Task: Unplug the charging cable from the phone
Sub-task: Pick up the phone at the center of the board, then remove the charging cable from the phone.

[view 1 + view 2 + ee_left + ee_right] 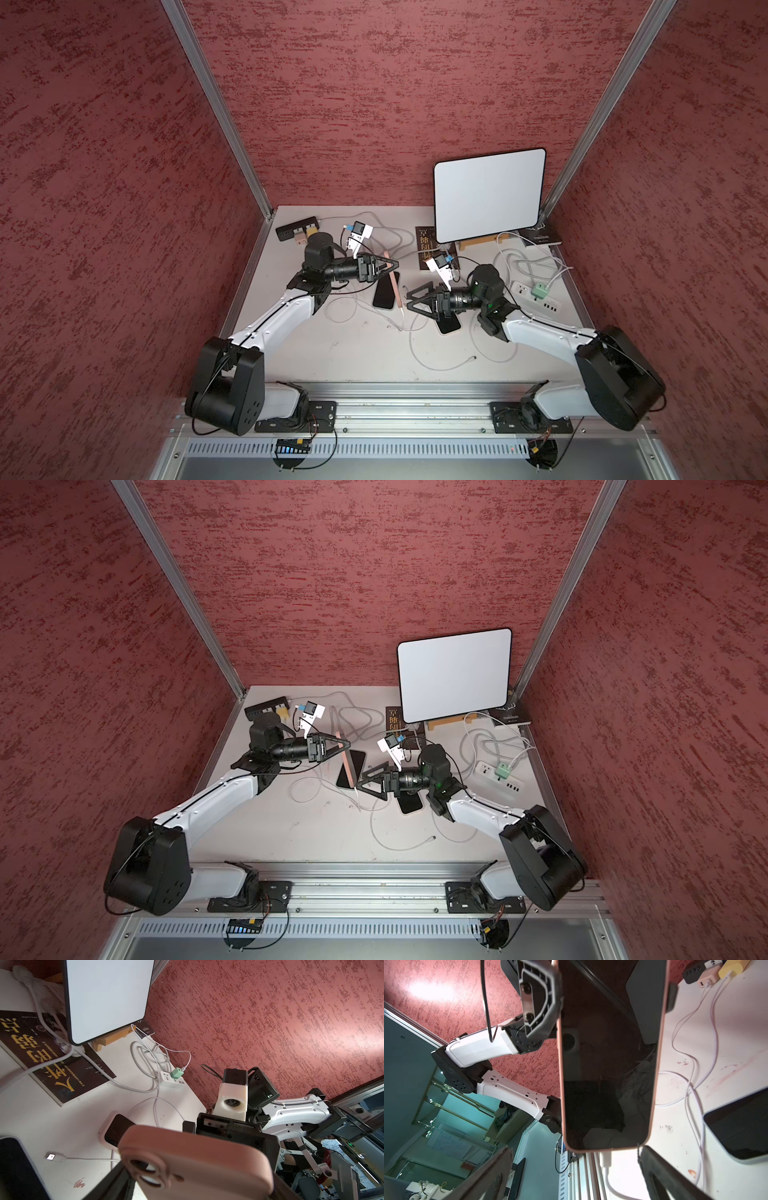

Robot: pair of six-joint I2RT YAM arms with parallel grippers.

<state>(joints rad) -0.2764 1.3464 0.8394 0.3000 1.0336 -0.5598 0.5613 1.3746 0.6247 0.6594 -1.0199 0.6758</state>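
Observation:
A phone (393, 279) in a pink case stands on edge above the table, with my left gripper (396, 264) shut on its upper end. The left wrist view shows its pink back and camera lenses (197, 1159) between the jaws. The right wrist view shows its dark screen (608, 1064), with the white charging cable's plug (605, 1158) seated in the bottom edge. My right gripper (577, 1174) is open, one finger on each side of the plug and not touching it. In a top view the cable (357, 799) trails down to the table.
A black phone (383, 294) lies flat beside the held one, another (449, 325) under my right arm. A white board on a wooden stand (488, 193), a book (428, 245), a power strip with a green charger (539, 291), a black strip (296, 227) and loose cables (457, 361) lie around.

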